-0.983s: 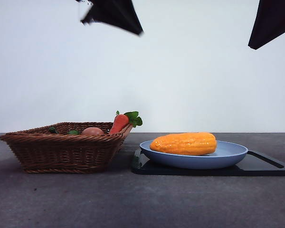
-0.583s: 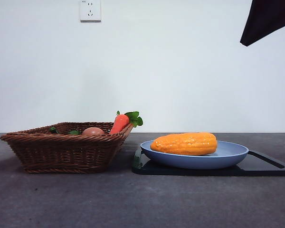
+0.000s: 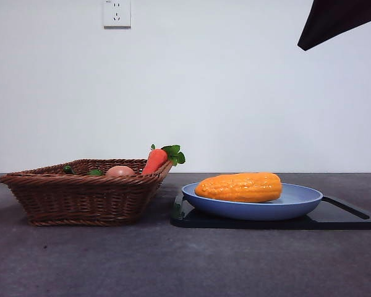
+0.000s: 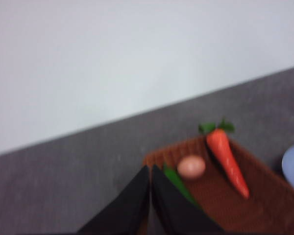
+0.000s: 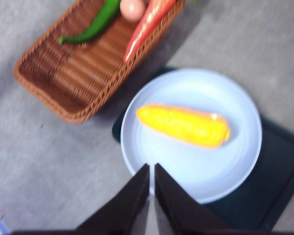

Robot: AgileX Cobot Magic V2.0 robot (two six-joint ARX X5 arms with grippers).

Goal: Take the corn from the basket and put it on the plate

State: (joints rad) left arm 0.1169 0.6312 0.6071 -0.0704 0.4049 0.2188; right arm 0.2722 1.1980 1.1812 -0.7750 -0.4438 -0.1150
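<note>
Corn lies flat on plate, outside basket. Looks light, rigid, glossy and slippery: grip across the thick middle. Both grippers, left and right, jaws closed, holding nothing, raised clear.

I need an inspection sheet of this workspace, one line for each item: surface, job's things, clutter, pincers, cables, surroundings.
Surface: dark grey table, matte.
Job's things: corn lies on its side on the light-blue plate; the plate sits on a black tray; wicker basket stands beside the tray.
Clutter: carrot leaning on the basket's wall, egg and green pepper inside the basket.
Pincers: left pincer shut, drawn back clear of the basket; right pincer shut, above the plate's rim; both hold nothing.
Cables: nothing seen.
Surroundings: plain white wall with a socket.
</note>
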